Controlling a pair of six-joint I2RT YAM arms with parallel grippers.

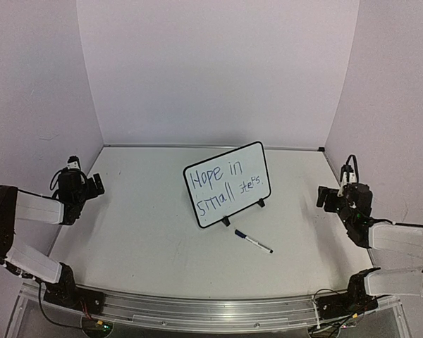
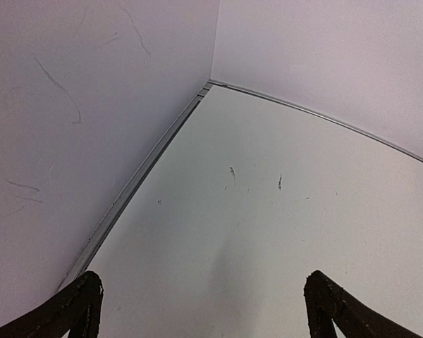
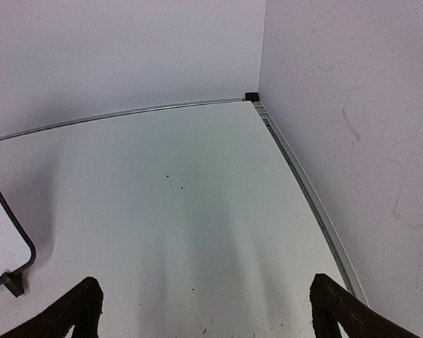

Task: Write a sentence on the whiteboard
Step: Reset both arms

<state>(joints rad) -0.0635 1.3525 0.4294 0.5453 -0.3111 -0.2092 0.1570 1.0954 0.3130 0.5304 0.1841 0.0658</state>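
Whiteboard (image 1: 228, 185), small, white, black-framed, stands on its feet, bearing blue handwritten sentence (image 1: 213, 177). White dark-capped marker pen (image 1: 254, 241) lies near. Left gripper (image 2: 201, 306) and right gripper (image 3: 204, 306) gape empty.

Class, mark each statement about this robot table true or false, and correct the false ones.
1. The whiteboard stands on its feet. True.
2. The sentence on it is written in red. False: it is blue.
3. The right gripper holds the marker. False: the marker lies on the table in front of the board, and the gripper is open and empty.
4. The left gripper is open. True.
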